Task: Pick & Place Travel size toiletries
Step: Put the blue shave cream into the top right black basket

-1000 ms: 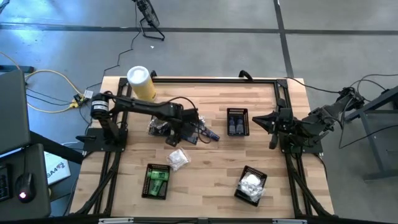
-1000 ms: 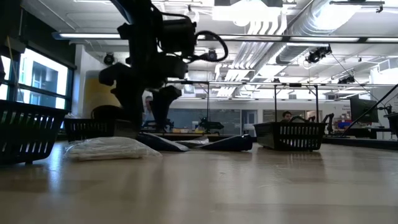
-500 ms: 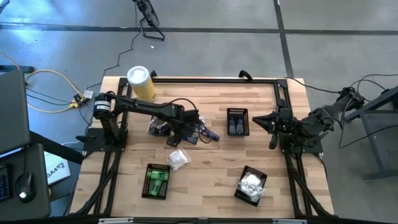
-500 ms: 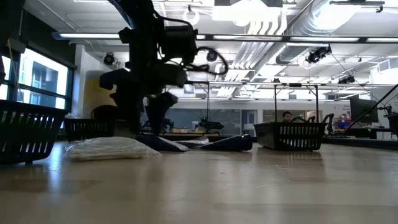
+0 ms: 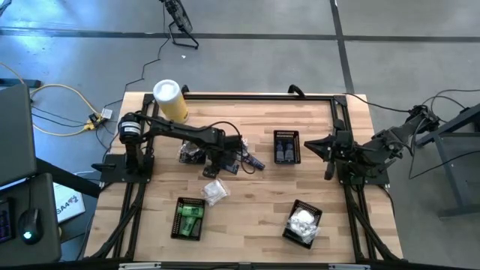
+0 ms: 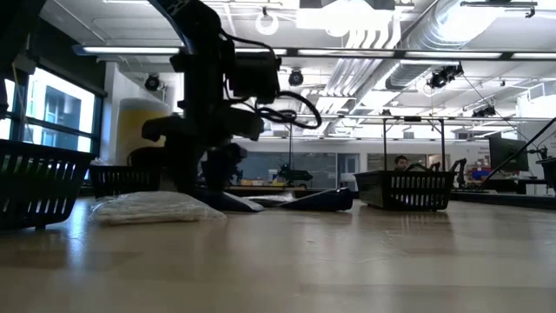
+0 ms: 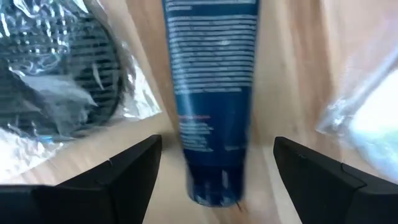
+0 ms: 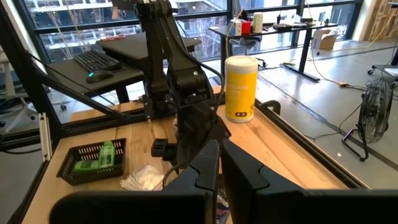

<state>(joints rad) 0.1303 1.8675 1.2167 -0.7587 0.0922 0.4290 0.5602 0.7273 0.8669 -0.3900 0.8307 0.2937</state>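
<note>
— Left wrist view: left claw (image 7: pixel 214 171) spread, straddling a dark blue tube (image 7: pixel 213 93) mid-desk.

— Progress? (baskets look part-filled)

— Loose packets remain; right claw (image 8: pixel 221 168) pressed together, parked right edge.

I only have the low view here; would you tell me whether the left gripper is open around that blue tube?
Observer: Yes, the left gripper is open, with one finger on either side of the blue tube, which lies flat on the table.
Operator: Thank you. Which basket holds tubes like it?
Observer: The basket between the pile and the right arm holds dark blue tubes.
Operator: And the right arm?
Observer: The right gripper is shut and waits at the table's right edge.
</note>
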